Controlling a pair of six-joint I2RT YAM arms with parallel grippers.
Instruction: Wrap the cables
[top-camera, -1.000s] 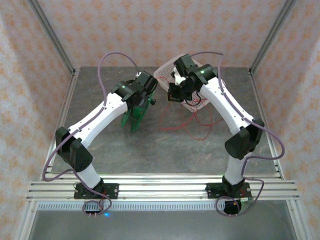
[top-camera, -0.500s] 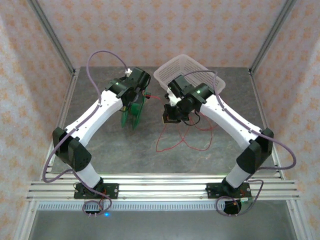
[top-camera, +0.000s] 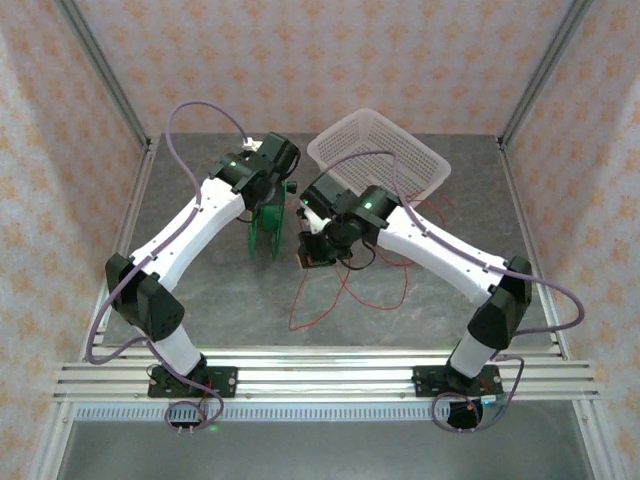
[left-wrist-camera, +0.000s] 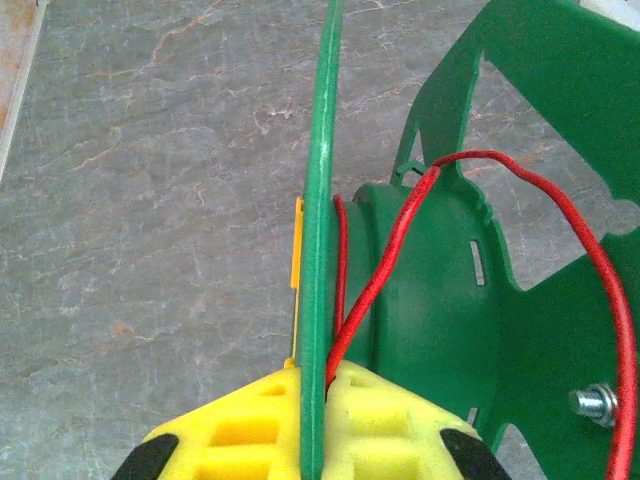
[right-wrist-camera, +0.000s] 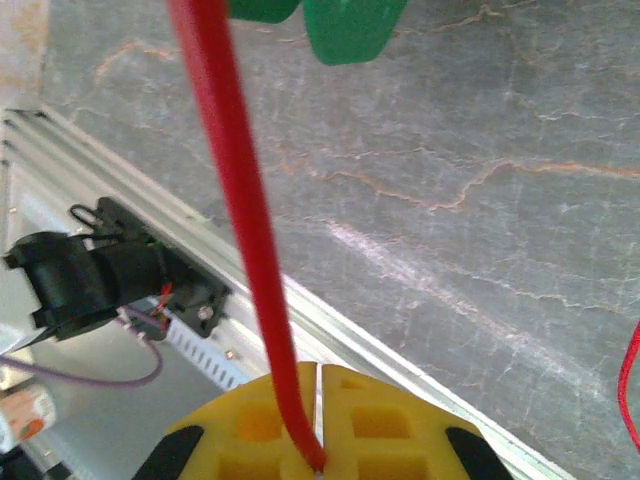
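Top view: left gripper (top-camera: 276, 200) is clamped on the upright green spool (top-camera: 265, 232), at about 10 o'clock from table (top-camera: 220, 300) centre. Right gripper (top-camera: 316, 254) sits just beside it at the spool's 3 o'clock, pinching the red cable (top-camera: 296, 305). The cable is very thin and slack. It lies in loose open loops on the table at 6 o'clock from the right gripper, trailing off toward 3 o'clock under the right arm. White mesh basket (top-camera: 335, 130) is at 1 o'clock, apart from the loops. Left wrist view: yellow fingers (left-wrist-camera: 240, 430) are closed on the near flange of the spool, seen edge-on. The cable comes up from the fingers at 6 o'clock, crosses the hub diagonally to a notch in the far flange at 1 o'clock, then arcs down toward 4 o'clock past a bolt (left-wrist-camera: 594, 403). A second strand lies against the hub beside the near flange. Right wrist view: yellow fingers (right-wrist-camera: 375, 430) are closed on the cable, which runs taut from 6 o'clock up to 11 o'clock. Spool edge is at 12 o'clock, aluminium rail (right-wrist-camera: 250, 290) at 8 o'clock
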